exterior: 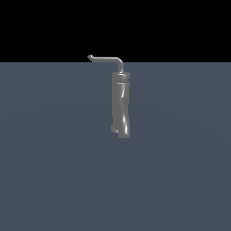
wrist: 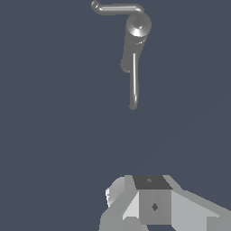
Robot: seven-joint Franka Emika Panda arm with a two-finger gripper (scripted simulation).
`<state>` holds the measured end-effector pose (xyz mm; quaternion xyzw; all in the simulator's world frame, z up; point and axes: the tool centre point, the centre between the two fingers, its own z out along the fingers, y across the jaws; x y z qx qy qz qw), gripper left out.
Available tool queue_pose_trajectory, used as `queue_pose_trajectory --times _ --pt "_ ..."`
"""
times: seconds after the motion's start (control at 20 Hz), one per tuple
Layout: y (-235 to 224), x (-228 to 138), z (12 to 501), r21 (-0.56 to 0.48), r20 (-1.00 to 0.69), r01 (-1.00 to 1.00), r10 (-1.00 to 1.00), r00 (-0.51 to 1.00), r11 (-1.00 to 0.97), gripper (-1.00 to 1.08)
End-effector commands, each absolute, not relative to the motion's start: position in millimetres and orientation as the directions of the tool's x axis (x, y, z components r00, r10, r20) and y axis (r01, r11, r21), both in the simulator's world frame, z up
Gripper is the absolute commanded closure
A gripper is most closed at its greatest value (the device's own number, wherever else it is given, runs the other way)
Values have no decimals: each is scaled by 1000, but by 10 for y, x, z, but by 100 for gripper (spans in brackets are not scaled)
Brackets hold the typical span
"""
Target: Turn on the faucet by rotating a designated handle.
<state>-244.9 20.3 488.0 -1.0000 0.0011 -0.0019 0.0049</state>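
The faucet (exterior: 121, 106) is seen in the exterior view as 1 tall, narrow, glossy grey column standing upright on a flat blue-grey floor (exterior: 54, 171), slightly toward 12 o'clock from the middle of the picture. Its body is faintly wavy, and a small foot is shown at its base on the 9 o'clock side. The handle (exterior: 107, 58), a thin grey rod, rises from the top of the column, bends, and runs level toward 9 o'clock, ending in a small upturned tip against the black background.

In the wrist view the column (wrist: 135, 38) is looked down on from above, its round top cap catching the light. The bent rod (wrist: 118, 8) runs from that cap toward 9 o'clock, with its upturned end at the far side. A second thin rod (wrist: 133, 81) is seen reaching from the column toward 6 o'clock.

The gripper (wrist: 151, 205) appears only as pale grey and white blocky housing at the picture's 6 o'clock edge, well apart from the faucet and touching nothing. Its fingertips are not shown, so whether they are released or clenched cannot be told.

No brand, label or writing is legible anywhere.
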Motion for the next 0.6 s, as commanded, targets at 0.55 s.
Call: queue_pose_trajectory --times 0.55 --pt "248 -1986 4852 -12 0 -204 -204 979 -979 108"
